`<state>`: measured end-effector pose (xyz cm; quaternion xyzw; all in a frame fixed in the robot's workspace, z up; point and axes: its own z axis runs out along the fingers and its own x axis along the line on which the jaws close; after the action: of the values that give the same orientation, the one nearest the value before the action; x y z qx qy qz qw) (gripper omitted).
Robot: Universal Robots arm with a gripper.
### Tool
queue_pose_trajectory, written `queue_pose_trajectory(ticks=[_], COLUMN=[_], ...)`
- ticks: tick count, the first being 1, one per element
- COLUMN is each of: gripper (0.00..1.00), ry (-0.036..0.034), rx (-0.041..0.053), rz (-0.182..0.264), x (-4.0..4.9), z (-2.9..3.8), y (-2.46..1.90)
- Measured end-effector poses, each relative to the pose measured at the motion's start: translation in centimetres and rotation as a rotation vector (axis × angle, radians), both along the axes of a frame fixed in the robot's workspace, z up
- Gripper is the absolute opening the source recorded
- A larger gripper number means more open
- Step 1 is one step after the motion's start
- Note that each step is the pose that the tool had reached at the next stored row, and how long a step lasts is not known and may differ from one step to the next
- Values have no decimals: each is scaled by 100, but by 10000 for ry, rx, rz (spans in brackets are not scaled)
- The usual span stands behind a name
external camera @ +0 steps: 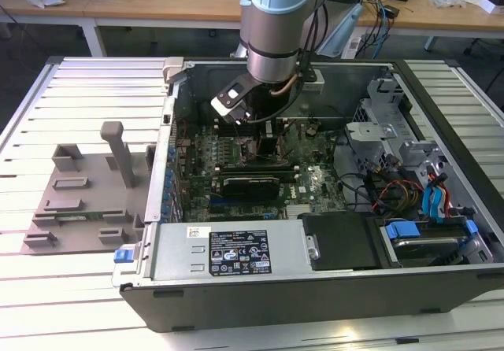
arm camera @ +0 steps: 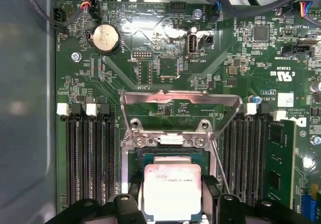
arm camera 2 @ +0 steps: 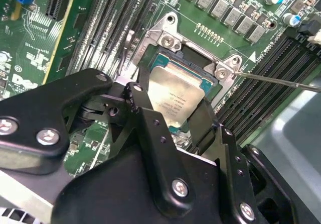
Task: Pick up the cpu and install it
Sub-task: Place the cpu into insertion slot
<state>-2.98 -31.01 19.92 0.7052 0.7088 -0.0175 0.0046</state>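
**Figure. The cpu held at the open socket.** In both wrist views the gripper [arm camera: 172, 206] is closed narrowly on the cpu [arm camera: 172, 191]. One of its black fingers [arm camera 2: 150, 128] lies against each of two opposite edges of the chip, whose pale metal top faces up. The cpu lies within the frame of the socket [arm camera: 170, 156] on the motherboard [arm camera: 165, 58]. We cannot tell whether it already rests on the contacts or hangs just above them. The load plate [arm camera: 180, 99] stands raised behind the socket, and the thin retention lever [arm camera 2: 281, 81] juts out beside it. In the exterior view the arm [external camera: 276, 28] reaches down into the open computer case [external camera: 315, 276].

We judge the main hazards as follows:

- **Tilt or offset.** A slight tilt or sideways offset of the chip could let one corner land first and bend the socket contacts.
- **Wrong orientation.** If the chip is turned the wrong way, it would not key into the frame.
- **Contact on opening.** The fingers sit close to the frame walls, so opening them could catch the frame or drag the chip out of place.
- **Neighbouring parts.** The lever and the memory slots [arm camera: 90, 158] lie near enough to be struck by the gripper body.
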Motion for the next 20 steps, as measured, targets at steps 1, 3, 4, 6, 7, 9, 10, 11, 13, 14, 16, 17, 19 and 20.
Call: queue_pose_trajectory(ticks=[1,3,4,6,7,9,10,11,13,14,16,17,19,20], gripper=[55,55,55,55,55,55,55,55,55,62,62,62,62,62], ry=[0,2,2,2,1,1,-1,-2,-2,-1,1,1,0,1], rx=[0,-4,-4,-3,-1,-1,0,2,2,0,-1,-2,1,1], rz=[1,1,1,0,1,0,0,0,0,0,0,-1,0,1], x=[1,0,0,0,0,0,0,1,1,0,0,0,0,0], z=[-4,-14,-16,-17,-17,-17,-18,-19,-19,-19,-18,-18,-21,-22], y=[2,4,4,5,5,5,5,6,5,5,5,8,22,31])
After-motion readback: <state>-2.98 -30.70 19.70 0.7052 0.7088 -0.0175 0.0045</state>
